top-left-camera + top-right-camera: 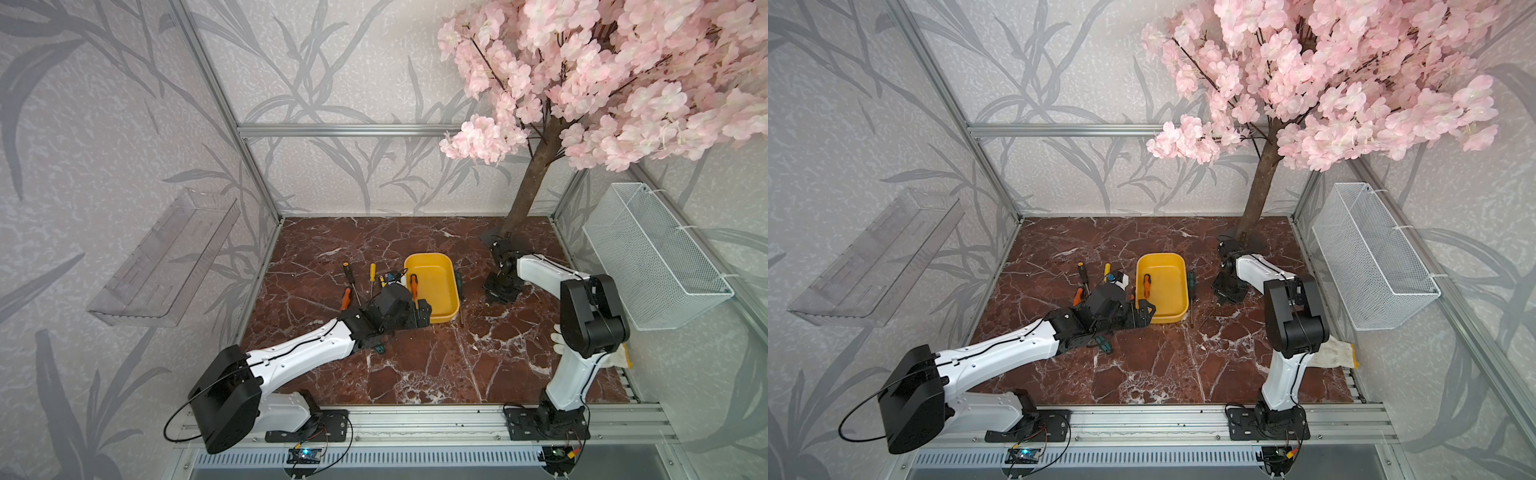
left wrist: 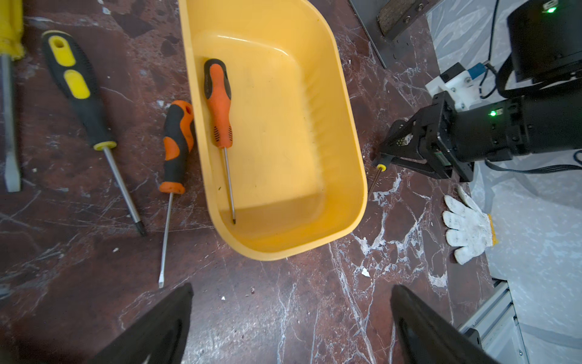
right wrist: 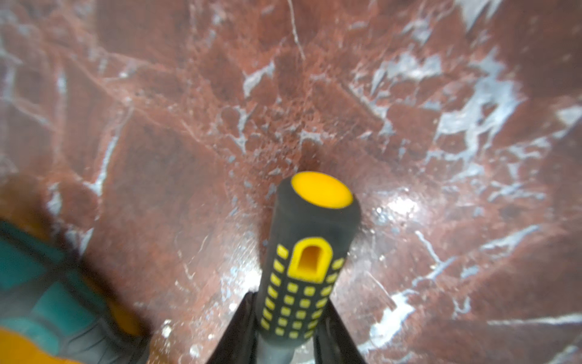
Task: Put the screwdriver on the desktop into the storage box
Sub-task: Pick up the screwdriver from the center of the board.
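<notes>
Item: black-and-yellow screwdriver (image 3: 310, 268), right jaws clenched on its handle, beside the yellow box (image 2: 333, 132). Left jaws released. We should lift clear of the rim, then lower level inside.

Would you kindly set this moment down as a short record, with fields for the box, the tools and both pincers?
container: yellow box on the desktop
inside it: one orange screwdriver, lying flat
left arm: left pincer open and empty, near one end of the box
right arm: right pincer shut on the dotted screwdriver, beside the box
loose tools: black-and-yellow screwdriver; orange-and-black screwdriver close beside the box's outer wall
other: white glove at the desktop's edge
</notes>
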You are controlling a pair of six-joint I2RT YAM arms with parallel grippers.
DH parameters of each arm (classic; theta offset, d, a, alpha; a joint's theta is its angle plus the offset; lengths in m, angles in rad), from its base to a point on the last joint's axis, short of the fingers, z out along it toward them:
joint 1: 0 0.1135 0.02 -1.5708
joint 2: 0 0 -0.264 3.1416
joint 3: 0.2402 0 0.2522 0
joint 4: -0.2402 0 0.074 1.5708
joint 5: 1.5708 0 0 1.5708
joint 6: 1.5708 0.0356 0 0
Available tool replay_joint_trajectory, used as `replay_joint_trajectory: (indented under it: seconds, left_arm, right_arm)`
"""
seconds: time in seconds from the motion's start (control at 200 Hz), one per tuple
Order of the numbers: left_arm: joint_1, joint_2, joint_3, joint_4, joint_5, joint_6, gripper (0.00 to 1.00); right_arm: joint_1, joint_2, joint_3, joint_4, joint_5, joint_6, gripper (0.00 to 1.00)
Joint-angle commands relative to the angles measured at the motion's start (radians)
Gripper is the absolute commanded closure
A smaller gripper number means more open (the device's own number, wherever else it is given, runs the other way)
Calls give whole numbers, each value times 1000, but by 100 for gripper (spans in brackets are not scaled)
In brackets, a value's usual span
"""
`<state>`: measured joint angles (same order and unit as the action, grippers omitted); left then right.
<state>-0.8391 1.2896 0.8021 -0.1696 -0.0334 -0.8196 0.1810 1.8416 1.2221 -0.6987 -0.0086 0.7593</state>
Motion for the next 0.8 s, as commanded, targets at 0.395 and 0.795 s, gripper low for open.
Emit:
replay_joint_trajectory:
  seconds: [0.395,0.795]
  left_arm:
    - [141,-126,-73,-28,-19,-30,0]
    - [254,-257,-140,-93,-22,-23,0]
  right_arm:
    - [75,-165,159,-126,31,-85,72]
    - [250,-61,444,-241,52,-163,72]
